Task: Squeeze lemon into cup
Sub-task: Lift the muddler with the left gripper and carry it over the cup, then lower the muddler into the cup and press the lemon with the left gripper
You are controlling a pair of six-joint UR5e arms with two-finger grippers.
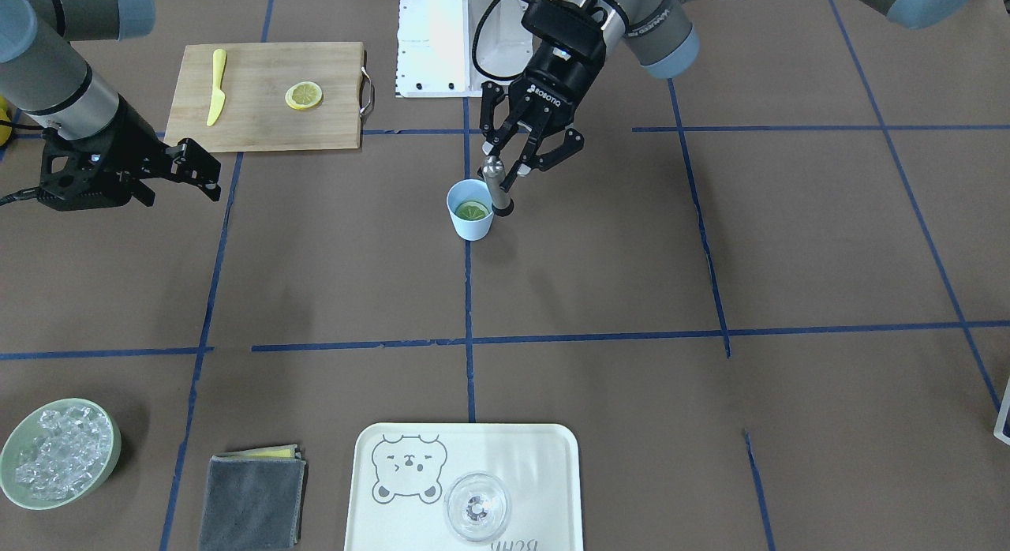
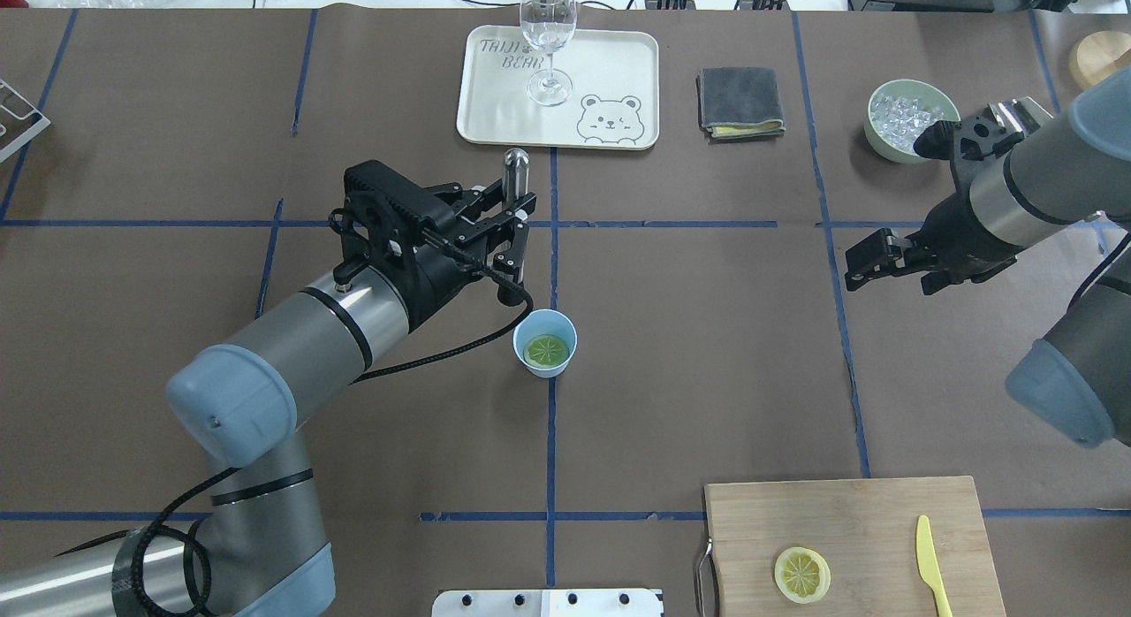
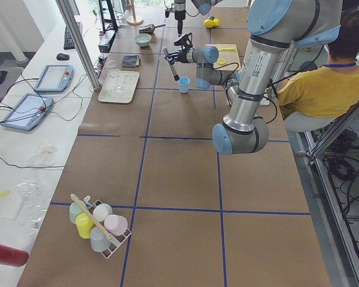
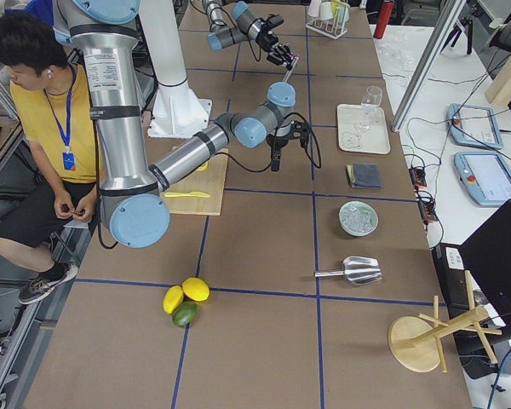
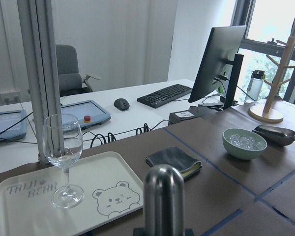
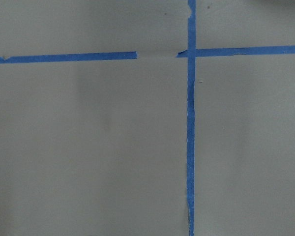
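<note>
I see the cup (image 1: 473, 227) standing upright near the middle of the tabletop (image 1: 615, 259), on a line of blue tape. The lemon (image 1: 472, 211) is inside the cup, lying flat with its cut face up, and it looks a little greenish in there.

The left hand (image 1: 505, 166) hangs above the tabletop just beside the cup, on the operators' side of it. Its fingers are clamped on a metal rod (image 1: 498, 186), which is tilted with the round silver end up. In the front view the dark lower end comes just beside the rim of the cup, but I cannot tell if it touches.

The right hand (image 1: 207, 176) is well apart from the cup, above bare tabletop near the cutting board (image 1: 260, 129), and it carries nothing. Its fingers are wide apart.

On the cutting board lie a flat lemon slice (image 1: 304, 95) and a yellow knife (image 1: 216, 89), not touching each other. On the operators' side there is a tray (image 1: 505, 448) with a clear glass (image 1: 476, 507) on it, then a folded grey cloth (image 1: 252, 500), then a green bowl (image 2: 885, 148) of ice.
</note>
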